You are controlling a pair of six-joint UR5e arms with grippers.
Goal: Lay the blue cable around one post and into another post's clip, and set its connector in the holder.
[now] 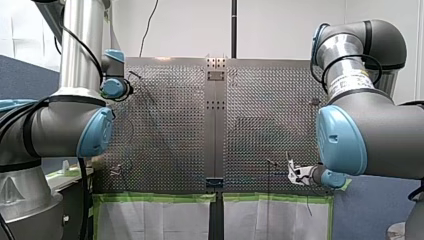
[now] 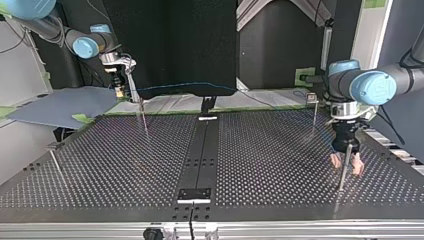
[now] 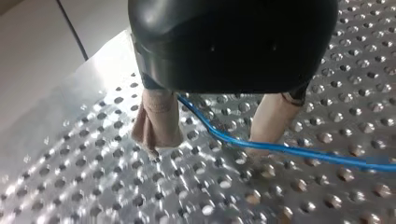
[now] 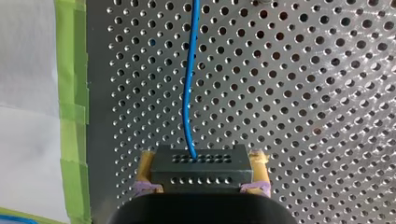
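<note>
The blue cable (image 4: 189, 84) leads ahead out of a black connector block (image 4: 201, 168). My right gripper (image 4: 201, 186) is shut on that block with its yellow pads. At the top view's far left, this gripper (image 2: 121, 90) hangs above the table's back edge, and the cable (image 2: 190, 85) runs from it toward the right. My left gripper (image 3: 210, 140) stands open just above the perforated plate, with the cable (image 3: 289, 149) passing between its beige pads. At the top view's right it (image 2: 346, 165) is behind a thin post (image 2: 341, 182).
More thin posts stand at the top view's left (image 2: 56, 162), beside the right gripper (image 2: 143, 117), and at the back right, with a clip on top (image 2: 313, 102). A small fixture (image 2: 195, 195) sits on the centre rail. Green tape (image 4: 72, 93) lines the table edge.
</note>
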